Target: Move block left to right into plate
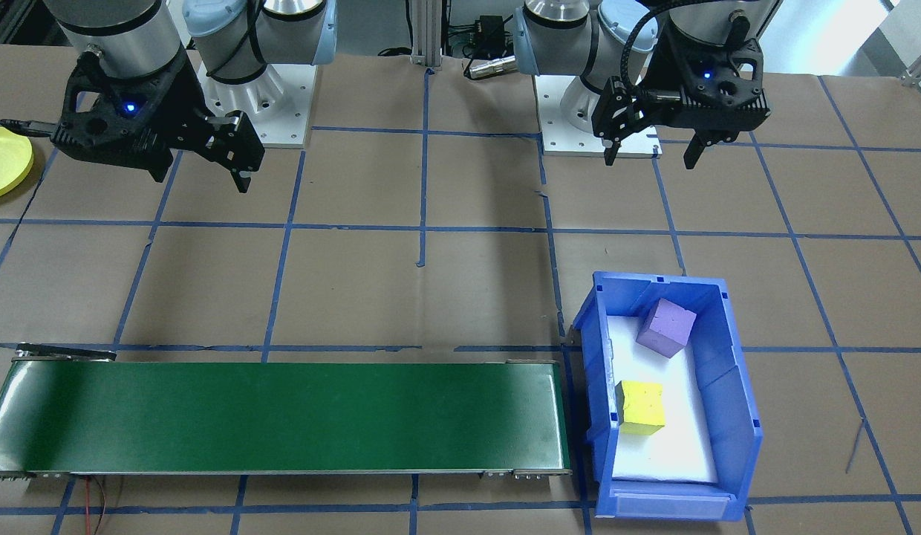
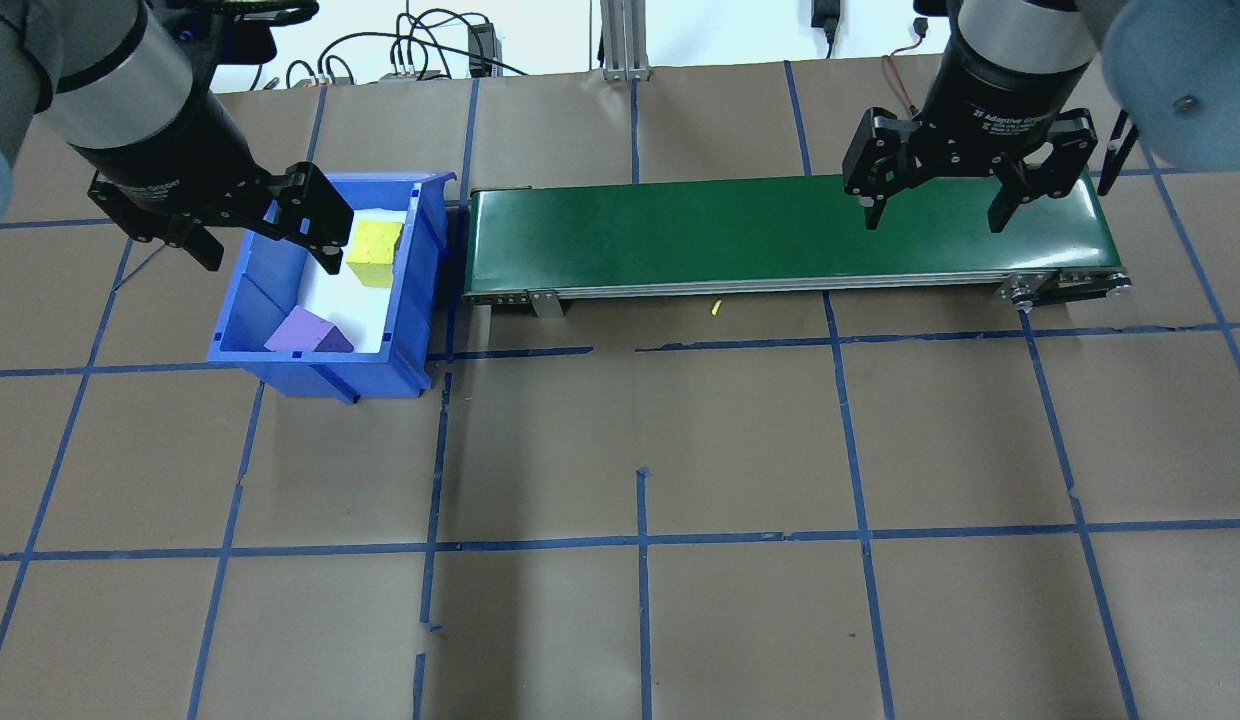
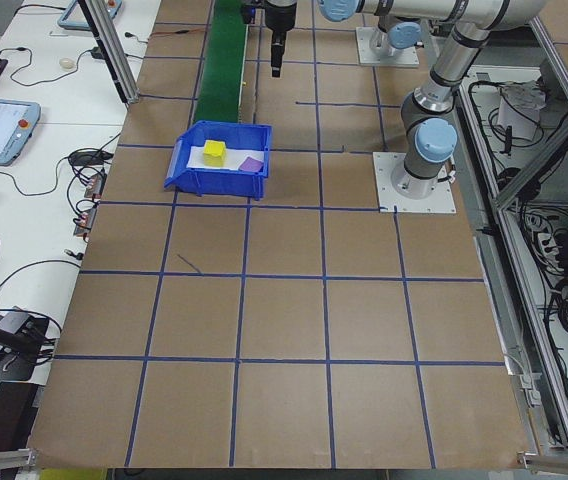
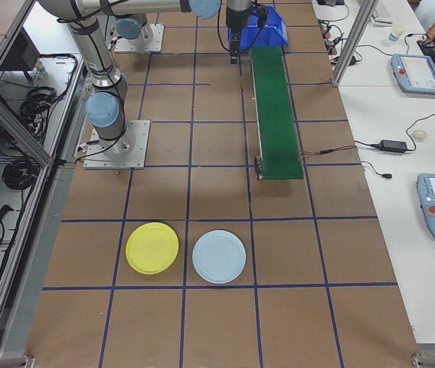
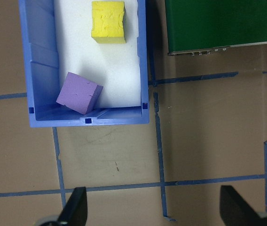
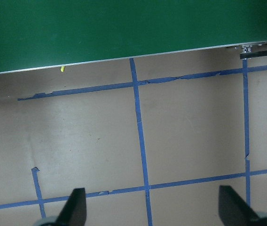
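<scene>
Both tools open, holding nothing.
Yellow block (image 1: pixel 641 406) and purple block (image 1: pixel 666 327) sit in the blue bin (image 1: pixel 731 405); yellow plate (image 4: pixel 152 248) well apart.

Blue bin (image 1: pixel 735 416) (white floor) holds yellow block (image 1: pixel 640 406), purple block (image 1: pixel 666 327); green belt (image 1: pixel 282 416).

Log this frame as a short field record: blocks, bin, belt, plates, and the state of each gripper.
blocks: yellow block and purple block, both inside the blue bin, apart from each other; purple one tilted against the wall
belt: green conveyor belt, nothing on it, one end beside the bin
plates: yellow plate and pale blue plate side by side on the table past the belt's far end, both bare
left gripper: open, holding nothing, above the table beside the bin
right gripper: open, holding nothing, near the belt's other end
task stage: no block grasped yet
</scene>
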You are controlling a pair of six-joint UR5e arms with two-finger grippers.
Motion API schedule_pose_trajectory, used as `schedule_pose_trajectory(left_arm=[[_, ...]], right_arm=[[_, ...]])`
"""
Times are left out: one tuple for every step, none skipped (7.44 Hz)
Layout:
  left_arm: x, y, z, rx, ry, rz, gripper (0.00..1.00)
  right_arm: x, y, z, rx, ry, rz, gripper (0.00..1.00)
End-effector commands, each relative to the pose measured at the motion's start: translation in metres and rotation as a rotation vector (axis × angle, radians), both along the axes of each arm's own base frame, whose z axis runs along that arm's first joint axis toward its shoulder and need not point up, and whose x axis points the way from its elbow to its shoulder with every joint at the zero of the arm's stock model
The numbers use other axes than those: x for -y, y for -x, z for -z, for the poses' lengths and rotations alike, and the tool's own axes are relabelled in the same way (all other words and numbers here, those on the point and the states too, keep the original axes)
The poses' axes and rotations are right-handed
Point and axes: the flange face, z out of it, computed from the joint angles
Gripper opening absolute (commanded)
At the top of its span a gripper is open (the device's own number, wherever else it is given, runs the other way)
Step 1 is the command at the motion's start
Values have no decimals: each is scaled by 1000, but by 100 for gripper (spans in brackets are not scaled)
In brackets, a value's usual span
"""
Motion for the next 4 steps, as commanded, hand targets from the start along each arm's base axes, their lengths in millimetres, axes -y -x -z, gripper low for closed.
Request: schedule_pose_trajectory(left_arm=[[0,0,4,39,-13,-23,100],[4,2,11,34,-29,-16,100],[1,0,13,36,-37,4,100],[8,-6,20,22,-42,65,100]], right_arm=[[1,0,0,5,-1,-23,100],[1,0,0,5,-1,-25,100],[1,0,-1,3,0,-25,100],[1,0,0,3,-1,-23,100]])
